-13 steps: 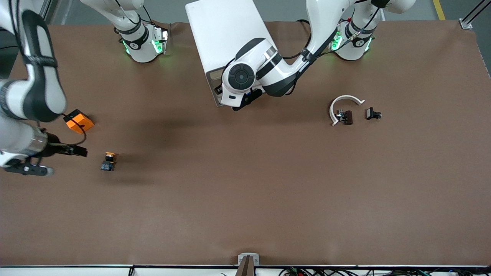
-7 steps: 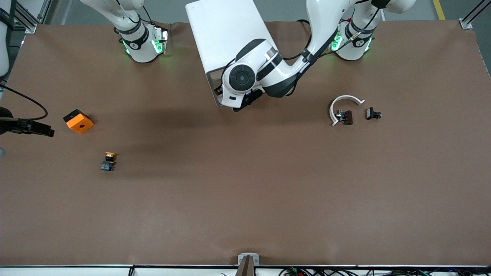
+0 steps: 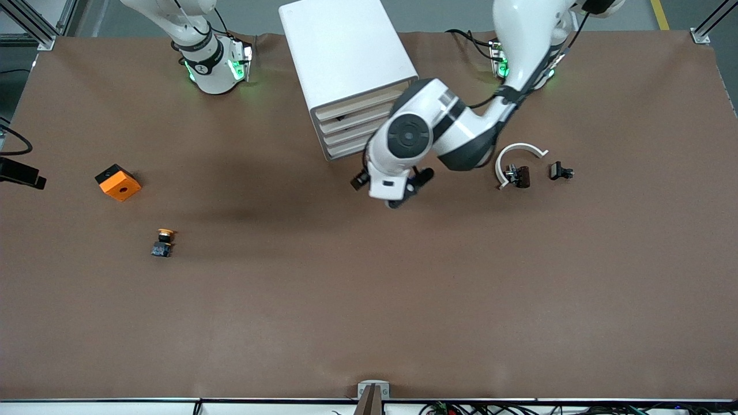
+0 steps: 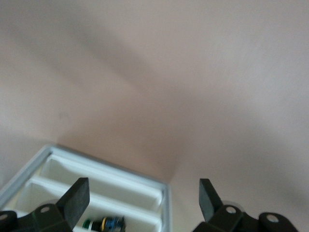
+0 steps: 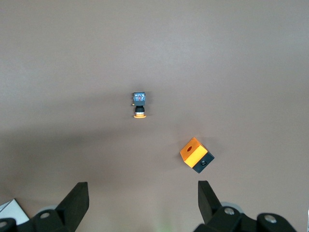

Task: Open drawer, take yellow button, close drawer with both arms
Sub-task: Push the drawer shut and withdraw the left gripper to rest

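Observation:
The white cabinet [image 3: 346, 52] stands between the two arm bases, and its stacked drawers [image 3: 353, 124] face the front camera. My left gripper [image 3: 392, 187] hangs open and empty just in front of those drawers. In the left wrist view the drawers [image 4: 96, 179] lie below the open left gripper [image 4: 143, 191], and a small green-and-blue part [image 4: 104, 224] shows in one. The button [image 3: 164, 242] lies on the table toward the right arm's end, with its orange cap on its side. High above it, the right gripper [image 5: 143, 193] is open and empty, looking down on the button [image 5: 139, 105]. Only its black tip [image 3: 26, 174] shows in the front view.
An orange square block [image 3: 117, 182] sits a little farther from the front camera than the button and shows in the right wrist view as well [image 5: 195, 154]. A white curved strip with a black clip [image 3: 518, 167] and a second black clip [image 3: 560, 171] lie toward the left arm's end.
The left gripper has drawn back from the cabinet front, uncovering the drawers. The right arm has risen higher above the button and block.

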{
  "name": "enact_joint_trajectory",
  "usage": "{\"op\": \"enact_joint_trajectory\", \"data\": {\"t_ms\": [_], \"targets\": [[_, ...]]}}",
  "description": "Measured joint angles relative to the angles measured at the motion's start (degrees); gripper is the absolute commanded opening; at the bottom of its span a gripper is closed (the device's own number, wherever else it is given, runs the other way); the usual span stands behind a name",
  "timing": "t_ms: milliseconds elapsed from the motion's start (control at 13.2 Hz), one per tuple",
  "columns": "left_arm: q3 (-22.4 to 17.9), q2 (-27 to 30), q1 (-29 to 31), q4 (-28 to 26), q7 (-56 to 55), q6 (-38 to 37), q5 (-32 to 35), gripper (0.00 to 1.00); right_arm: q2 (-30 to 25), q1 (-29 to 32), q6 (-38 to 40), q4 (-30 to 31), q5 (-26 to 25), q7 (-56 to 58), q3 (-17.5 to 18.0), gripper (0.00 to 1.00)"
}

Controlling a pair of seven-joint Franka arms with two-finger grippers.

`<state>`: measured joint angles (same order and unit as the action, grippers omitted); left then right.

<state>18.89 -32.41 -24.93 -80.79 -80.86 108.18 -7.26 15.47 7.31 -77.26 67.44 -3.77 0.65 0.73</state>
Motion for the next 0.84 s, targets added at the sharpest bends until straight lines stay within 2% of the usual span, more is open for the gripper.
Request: {"op": "enact_joint_trajectory", "data": {"t_ms": [228,456,608,836], "targets": [[-0.1,4.3,6.4,0.4,9.0,-4.1,0.8,1.00,-1.0,-1.3,2.4,-1.3,1.0,0.0,0.4,1.00],[-0.1,9.9,11.9,0.7,21.5,-13.8,2.2,1.00,-3.3,-0.6,5.4,-1.6,5.7,-0.1,0.0,1.00],[-0.1,14.3,15.5,0.8,30.7,-20.7,2.4,1.00,-4.7,-0.2,6.4,-1.2,6.2,0.0,-0.2,1.00],[-0.4,19.7,20.2,0.3,41.9,-26.6,2.5,1.00,-6.7,-0.3,5.6,2.0,6.2,0.0,0.0,1.00]]}}
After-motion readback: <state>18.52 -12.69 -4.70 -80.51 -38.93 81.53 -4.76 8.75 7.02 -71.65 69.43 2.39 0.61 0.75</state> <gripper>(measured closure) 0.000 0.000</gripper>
